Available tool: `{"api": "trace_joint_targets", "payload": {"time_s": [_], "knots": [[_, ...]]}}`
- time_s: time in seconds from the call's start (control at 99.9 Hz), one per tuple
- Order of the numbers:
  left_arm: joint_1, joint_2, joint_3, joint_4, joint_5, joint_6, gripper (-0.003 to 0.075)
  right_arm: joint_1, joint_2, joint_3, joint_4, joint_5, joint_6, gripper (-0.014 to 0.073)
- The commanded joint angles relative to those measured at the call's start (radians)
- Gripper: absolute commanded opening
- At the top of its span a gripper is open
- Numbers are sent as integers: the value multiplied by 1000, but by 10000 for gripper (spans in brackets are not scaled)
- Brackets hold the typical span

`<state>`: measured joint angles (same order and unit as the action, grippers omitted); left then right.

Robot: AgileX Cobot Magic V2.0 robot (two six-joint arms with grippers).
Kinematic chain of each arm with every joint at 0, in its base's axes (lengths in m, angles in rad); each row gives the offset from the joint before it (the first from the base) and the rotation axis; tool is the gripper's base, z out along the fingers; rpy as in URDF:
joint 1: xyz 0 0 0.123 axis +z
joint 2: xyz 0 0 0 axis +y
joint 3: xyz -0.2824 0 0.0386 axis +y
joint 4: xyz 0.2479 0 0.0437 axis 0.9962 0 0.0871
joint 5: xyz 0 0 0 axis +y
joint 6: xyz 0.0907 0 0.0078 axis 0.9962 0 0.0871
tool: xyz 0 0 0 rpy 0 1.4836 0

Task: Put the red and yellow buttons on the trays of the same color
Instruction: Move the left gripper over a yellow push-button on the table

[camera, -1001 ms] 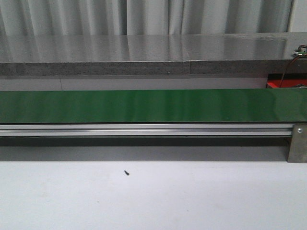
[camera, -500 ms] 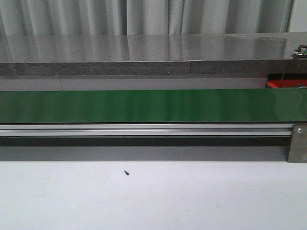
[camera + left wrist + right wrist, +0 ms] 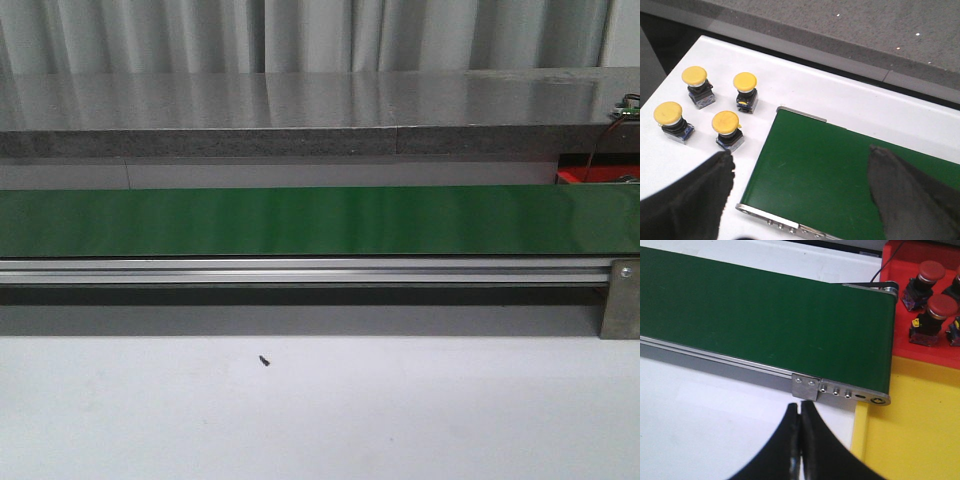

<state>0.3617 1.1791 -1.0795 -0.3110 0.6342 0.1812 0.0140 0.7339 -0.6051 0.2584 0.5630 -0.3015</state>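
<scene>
Hovering left hand (image 3: 800, 200) spread wide over green belt (image 3: 840, 170) | four yellow buttons (image 3: 726, 122) sit on the white surface (image 3: 805, 90) | right hand (image 3: 800, 450) pressed together, empty | red buttons (image 3: 935, 307) on red tray (image 3: 900, 335), yellow tray (image 3: 910, 425) beside

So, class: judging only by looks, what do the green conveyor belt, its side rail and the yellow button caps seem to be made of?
Green conveyor belt: probably rubbery or PVC sheet, smooth with a dull sheen. Side rail: likely aluminium, silvery and brushed, with screws at its end. Yellow button caps: apparently moulded plastic, evenly coloured and softly glossy.
</scene>
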Motion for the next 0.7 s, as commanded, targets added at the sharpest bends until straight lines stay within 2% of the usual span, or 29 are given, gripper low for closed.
{"api": "trace_joint_targets", "payload": {"time_s": [0.0, 0.28, 0.691], "knots": [[17, 74, -86, -8, -40, -10, 544, -4, -8, -22, 0, -56, 1, -97], [72, 347, -239, 21, -29, -10, 544, -4, -8, -22, 0, -56, 1, -97], [110, 602, -380, 87, -39, -10, 544, -4, -8, -22, 0, -56, 1, -97]]}}
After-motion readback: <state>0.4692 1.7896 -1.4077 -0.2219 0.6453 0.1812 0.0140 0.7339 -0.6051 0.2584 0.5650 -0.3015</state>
